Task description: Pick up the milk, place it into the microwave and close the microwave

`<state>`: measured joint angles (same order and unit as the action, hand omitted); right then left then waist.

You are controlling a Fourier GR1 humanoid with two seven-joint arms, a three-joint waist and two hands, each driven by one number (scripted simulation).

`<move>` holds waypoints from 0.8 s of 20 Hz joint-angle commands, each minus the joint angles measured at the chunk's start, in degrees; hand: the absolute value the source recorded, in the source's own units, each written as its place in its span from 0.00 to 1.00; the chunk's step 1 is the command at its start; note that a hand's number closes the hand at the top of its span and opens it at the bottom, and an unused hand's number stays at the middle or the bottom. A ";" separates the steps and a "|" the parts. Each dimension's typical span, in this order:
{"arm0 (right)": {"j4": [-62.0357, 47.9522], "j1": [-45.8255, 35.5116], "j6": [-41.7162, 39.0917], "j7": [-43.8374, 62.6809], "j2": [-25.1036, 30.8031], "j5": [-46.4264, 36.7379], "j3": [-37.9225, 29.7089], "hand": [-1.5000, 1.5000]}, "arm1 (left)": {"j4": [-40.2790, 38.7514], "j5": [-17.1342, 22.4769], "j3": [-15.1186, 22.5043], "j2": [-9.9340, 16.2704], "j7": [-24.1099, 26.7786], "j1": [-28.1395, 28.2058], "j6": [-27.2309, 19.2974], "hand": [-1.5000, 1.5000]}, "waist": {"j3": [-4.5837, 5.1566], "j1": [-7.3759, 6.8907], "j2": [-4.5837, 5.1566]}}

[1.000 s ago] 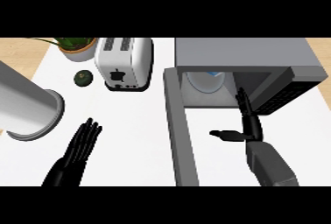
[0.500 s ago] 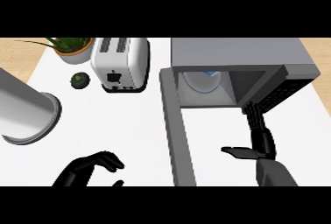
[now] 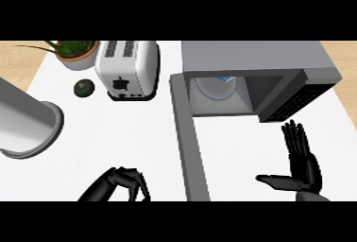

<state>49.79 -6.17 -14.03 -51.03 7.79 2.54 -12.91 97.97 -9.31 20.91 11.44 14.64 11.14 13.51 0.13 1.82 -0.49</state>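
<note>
Right hand (image 3: 301, 163) flat, fingers straight and pointing up toward the microwave (image 3: 254, 64), thumb out to the side; holding nothing, touching nothing. It sits on the counter side in front of the open cavity, right of the swung-out door (image 3: 191, 142). Left hand (image 3: 122, 183) at the lower edge, fingers curled under, nothing in it. Milk (image 3: 225, 79) is inside the microwave, on the turntable plate (image 3: 216, 90). Toaster (image 3: 127, 68) and avocado (image 3: 84, 87) well to the left.
</note>
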 commanded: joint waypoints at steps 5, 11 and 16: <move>25.09 15.93 -6.63 9.08 2.64 7.02 0.47 0.00 | -8.31 -6.83 9.15 -5.85 -2.00 -5.40 0.26 1.00 | -0.04 -0.59 0.27; 35.52 23.61 -11.27 12.37 4.83 11.91 -0.97 0.00 | -22.93 -4.28 13.27 -11.29 -0.41 -17.84 -6.71 1.00 | -0.07 -0.45 0.49; 43.98 27.77 -12.33 15.51 2.63 13.79 1.72 0.00 | -32.04 4.83 26.89 -11.39 -1.73 -27.29 -21.18 1.00 | -0.01 0.94 0.71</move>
<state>89.42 17.97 -24.14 -36.38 10.64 14.67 -11.93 72.10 -10.68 40.55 0.85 14.78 -8.34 -0.65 0.13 2.09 0.01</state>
